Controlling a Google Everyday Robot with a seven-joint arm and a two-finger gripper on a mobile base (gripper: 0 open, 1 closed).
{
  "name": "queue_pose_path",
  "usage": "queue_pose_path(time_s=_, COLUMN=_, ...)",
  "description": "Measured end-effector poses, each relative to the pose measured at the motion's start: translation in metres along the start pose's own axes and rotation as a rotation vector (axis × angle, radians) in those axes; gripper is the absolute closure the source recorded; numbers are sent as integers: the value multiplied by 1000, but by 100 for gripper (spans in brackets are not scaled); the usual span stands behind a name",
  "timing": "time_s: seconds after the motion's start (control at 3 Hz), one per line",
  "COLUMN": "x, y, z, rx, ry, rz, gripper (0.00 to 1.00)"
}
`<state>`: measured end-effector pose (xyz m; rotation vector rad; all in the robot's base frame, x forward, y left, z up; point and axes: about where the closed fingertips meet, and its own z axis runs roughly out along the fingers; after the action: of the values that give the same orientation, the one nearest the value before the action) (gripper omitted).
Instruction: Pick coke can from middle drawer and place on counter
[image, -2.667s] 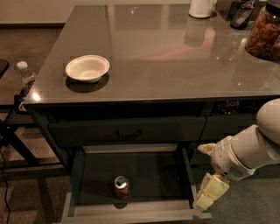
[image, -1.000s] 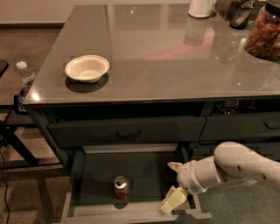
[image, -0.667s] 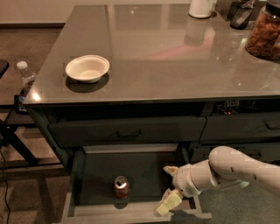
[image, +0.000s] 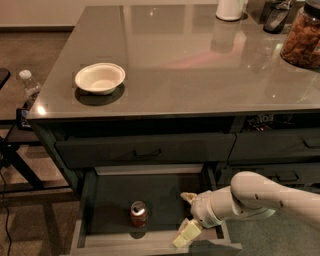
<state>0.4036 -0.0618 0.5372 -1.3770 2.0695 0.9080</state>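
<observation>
— Coke can (image: 138, 214), small red-brown metal cylinder with a silver top: any brand readable?
— Too blurred to read. Only red-brown sides and a pale lid with a pull tab.
— Which way up?
— Upright, long axis vertical, silver top facing up. Standing on the flat dark floor of the wide grey-green middle drawer (image: 84, 210), pulled open, toward the front and left of centre.
— And the cream two-finger gripper (image: 185, 215)?
— Inside the same drawer, to the right of the can, near it but not touching. Jaws spread wide, one finger (image: 188, 196) toward the drawer's back, the other (image: 185, 234) by the front rim, nothing pinched between. Smooth white rounded arm (image: 265, 197) reaching in from the right.
— Above?
— Large glossy grey rectangular counter (image: 190, 55), smooth and reflective. Round white bowl (image: 100, 77) near its front left corner, clear jar (image: 302, 37) of brown contents at the right edge, white rounded vessel (image: 230, 9) at the far edge. Flat dark drawer front (image: 145, 149) with a bar handle just under the top. Clear plastic bottle (image: 30, 87) with a white cap beyond the left edge, lower down.
</observation>
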Motion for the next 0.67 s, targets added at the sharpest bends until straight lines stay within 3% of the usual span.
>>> queue_pose_path(time_s=0.33, x=-1, y=-15, z=29, rx=-4, ry=-20, rz=-31, gripper=0)
queue_pose_path(time_s=0.67, x=-2, y=-47, z=76, rx=-10, ry=-55, rz=-48, gripper=0)
